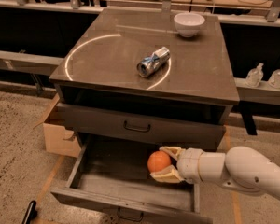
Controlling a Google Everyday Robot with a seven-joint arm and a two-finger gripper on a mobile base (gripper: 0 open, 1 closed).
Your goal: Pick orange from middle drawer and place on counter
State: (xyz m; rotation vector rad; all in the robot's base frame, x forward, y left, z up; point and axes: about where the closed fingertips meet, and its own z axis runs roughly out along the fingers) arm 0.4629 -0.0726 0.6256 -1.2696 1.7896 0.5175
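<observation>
Grey metal walls frame the open middle drawer (112,164), and the orange (158,161) is held up above it toward the right, just below the closed upper drawer front (140,125). The gripper (157,163) reaches in from the right on its pale arm (242,169). Its two tan fingers (170,150) lie above and below the fruit and press against it, so the jaws look clamped on the orange. The fruit hangs clear of the drawer floor.

The step in hand appears to be the pick: the grasp looks made, and the lift out is under way. The next move, as I judge it, calls for drawing the orange forward and up, clear of the upper drawer front, then carrying it over the counter (107,64). A tipped can (153,62) lies near the middle of that top and a white bowl (189,23) stands near its far right corner. The bare left side looks the safer spot for a fruit that may roll.
</observation>
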